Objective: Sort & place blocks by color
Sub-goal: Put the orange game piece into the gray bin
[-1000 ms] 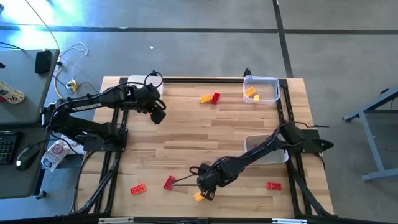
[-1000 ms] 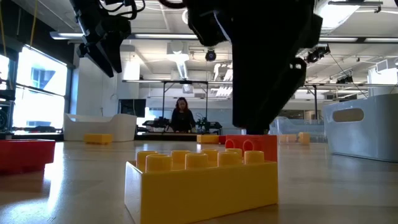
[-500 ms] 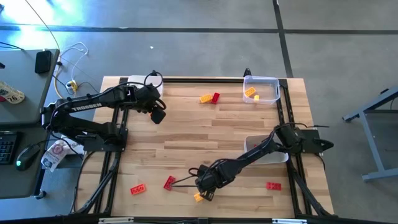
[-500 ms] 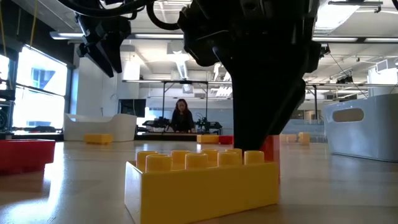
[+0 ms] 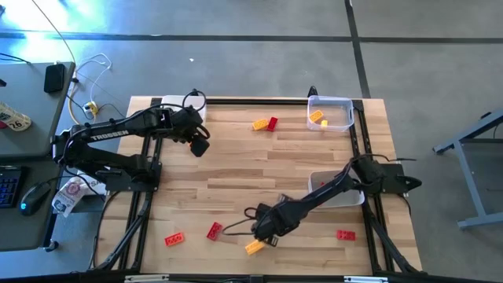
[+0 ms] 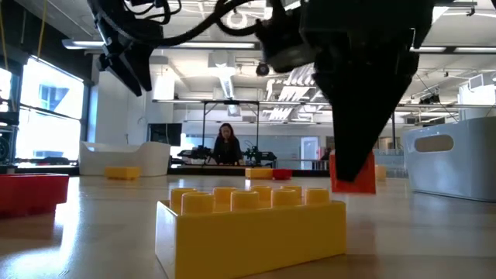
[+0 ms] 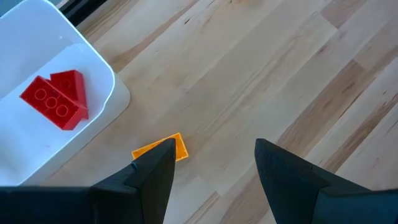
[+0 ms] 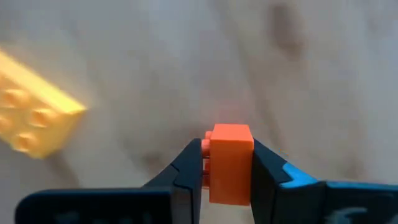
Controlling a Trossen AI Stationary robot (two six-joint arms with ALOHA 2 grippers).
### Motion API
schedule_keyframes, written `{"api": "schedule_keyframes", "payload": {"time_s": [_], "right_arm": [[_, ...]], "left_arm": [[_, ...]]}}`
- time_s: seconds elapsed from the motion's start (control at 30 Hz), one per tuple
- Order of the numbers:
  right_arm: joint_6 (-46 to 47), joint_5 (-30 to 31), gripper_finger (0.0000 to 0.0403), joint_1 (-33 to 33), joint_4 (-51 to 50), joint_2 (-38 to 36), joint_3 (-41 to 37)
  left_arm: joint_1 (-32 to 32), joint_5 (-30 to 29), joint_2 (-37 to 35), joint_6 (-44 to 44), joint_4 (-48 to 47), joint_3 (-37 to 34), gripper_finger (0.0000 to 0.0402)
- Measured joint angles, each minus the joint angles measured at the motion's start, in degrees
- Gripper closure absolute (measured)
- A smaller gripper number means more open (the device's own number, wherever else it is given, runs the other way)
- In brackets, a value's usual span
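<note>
Here the right gripper (image 5: 266,232) sits low over the near part of the worktop (image 5: 236,169), its fingers clamped on a small orange block (image 8: 231,163); the low view shows that block (image 6: 353,172) lifted clear of the wood. Just beside the gripper, toward the near edge, lies a yellow block (image 5: 253,248), flat on the worktop and free; it fills the foreground of the low view (image 6: 252,225) and shows to one side of the right wrist view (image 8: 34,118). A red block (image 5: 214,230) lies near, on the left-arm side, and another red block (image 5: 174,239) farther that way. A third red block (image 5: 345,234) rests near the right corner, close to the white tray (image 5: 338,189) that the right arm partly covers. At the far edge a yellow block (image 5: 258,123) and a red block (image 5: 273,123) lie touching or nearly so. The clear tray (image 5: 330,112) at the far right holds orange and yellow pieces. The left gripper (image 5: 200,145) hangs above the far left of the worktop with its fingers apart, holding nothing. Its wrist view shows an orange block (image 7: 160,148) on the wood just beside a white tray (image 7: 99,87) with two red blocks (image 7: 56,101) inside. A person (image 6: 226,145) stands in the room beyond.
</note>
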Motion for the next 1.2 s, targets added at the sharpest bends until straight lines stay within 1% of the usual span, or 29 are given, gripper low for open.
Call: {"api": "schedule_keyframes", "payload": {"time_s": [0.33, 0.5, 0.6, 0.67, 0.73, 0.83, 0.93, 1.07, 1.2], "right_arm": [[5.7, 13.9, 0.0336, 0.0, -15.6, -7.8, 0.0], [12.2, 20.0, 0.0336, 0.0, -26.3, -10.9, 0.0], [17.7, 21.9, 0.0336, 0.0, -33.5, -12.0, 0.0], [21.3, 21.9, 0.0336, 0.0, -36.4, -12.3, -0.2], [21.8, 21.6, 0.0336, 0.0, -35.0, -13.5, -2.1], [23.9, 20.6, 0.0336, 0.0, -35.9, -14.2, -4.4], [24.8, 18.3, 0.0336, 0.0, -35.6, -14.7, -8.3], [27.6, 16.2, 0.0336, 0.5, -35.9, -15.4, -11.4], [30.0, 15.6, 0.0336, 2.0, -36.1, -16.9, -12.2]], "left_arm": [[0.0, 0.0, 0.0, 0.4, 0.0, 0.0, 0.0194], [0.0, 0.0, 0.0, 0.4, 0.0, 0.0, 0.0194], [-0.2, 0.0, 0.0, 0.4, 0.0, 0.0, 0.0194], [-0.8, 0.0, 0.0, -0.1, 0.0, 0.0, 0.0194], [-1.8, 0.0, 0.0, -1.2, 0.0, 0.0, 0.0194], [-3.8, 0.1, 0.0, -2.9, 0.0, 0.0, 0.0194], [-6.2, 0.1, 0.0, -4.6, 0.0, 0.0, 0.0194], [-9.4, 0.3, 0.0, -6.4, 0.0, 0.0, 0.0194], [-12.7, 0.3, 0.0, -8.4, 0.0, 0.0, 0.0194]]}}
